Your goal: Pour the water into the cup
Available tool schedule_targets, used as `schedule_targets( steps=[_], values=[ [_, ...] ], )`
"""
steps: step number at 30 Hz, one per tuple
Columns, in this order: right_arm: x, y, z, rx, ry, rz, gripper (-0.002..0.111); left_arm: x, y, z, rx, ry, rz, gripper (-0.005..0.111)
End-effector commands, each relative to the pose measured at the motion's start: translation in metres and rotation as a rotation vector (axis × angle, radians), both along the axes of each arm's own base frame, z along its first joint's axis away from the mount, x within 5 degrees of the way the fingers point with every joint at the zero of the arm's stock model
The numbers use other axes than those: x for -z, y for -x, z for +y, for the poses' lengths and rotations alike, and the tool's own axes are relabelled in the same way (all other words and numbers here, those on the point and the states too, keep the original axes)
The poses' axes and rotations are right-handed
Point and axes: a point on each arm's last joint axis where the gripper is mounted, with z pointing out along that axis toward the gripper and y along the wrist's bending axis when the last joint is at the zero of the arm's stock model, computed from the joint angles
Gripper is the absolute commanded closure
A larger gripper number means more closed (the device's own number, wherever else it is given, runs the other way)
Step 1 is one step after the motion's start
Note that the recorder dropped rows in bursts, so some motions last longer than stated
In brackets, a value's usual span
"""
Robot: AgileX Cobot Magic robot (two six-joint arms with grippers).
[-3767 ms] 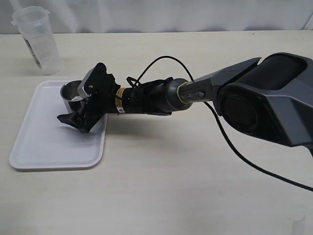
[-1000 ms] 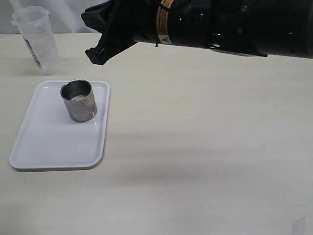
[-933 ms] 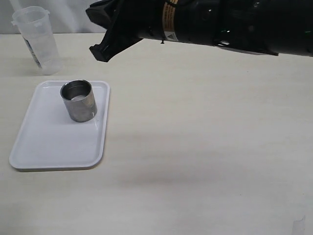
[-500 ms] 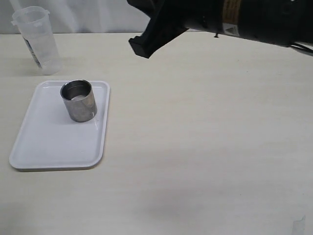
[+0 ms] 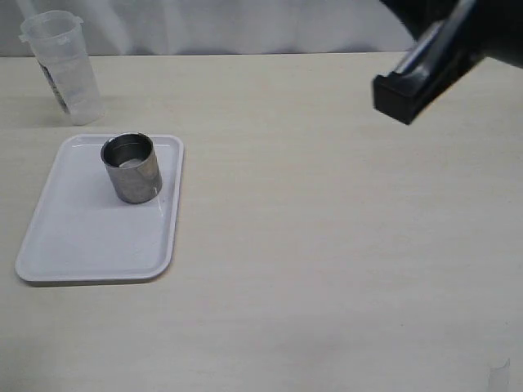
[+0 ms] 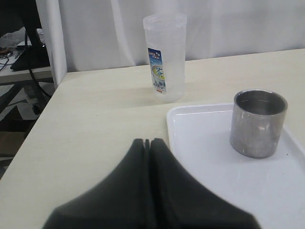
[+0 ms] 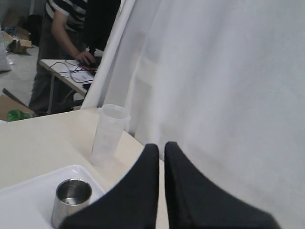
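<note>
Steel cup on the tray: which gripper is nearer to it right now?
Left, probably. The left gripper, shut, is by the tray with the cup close ahead. The right gripper hangs raised, far across the table.

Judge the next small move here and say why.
Probably open the left end effector and start it toward the beaker. The beaker stands upright on the table beside the tray, the cup sits upright on the tray, and both end effectors are shut and empty, the right end effector far from the cup.
</note>
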Motion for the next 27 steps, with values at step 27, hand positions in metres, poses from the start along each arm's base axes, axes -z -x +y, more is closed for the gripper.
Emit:
schedule_targets(
  steps=[27],
  values=[
    [0.037,0.136,-0.118,0.097,-0.375,-0.268,0.104,0.001,0.0,0.0,0.007,0.005,0.002,0.107]
  ],
)
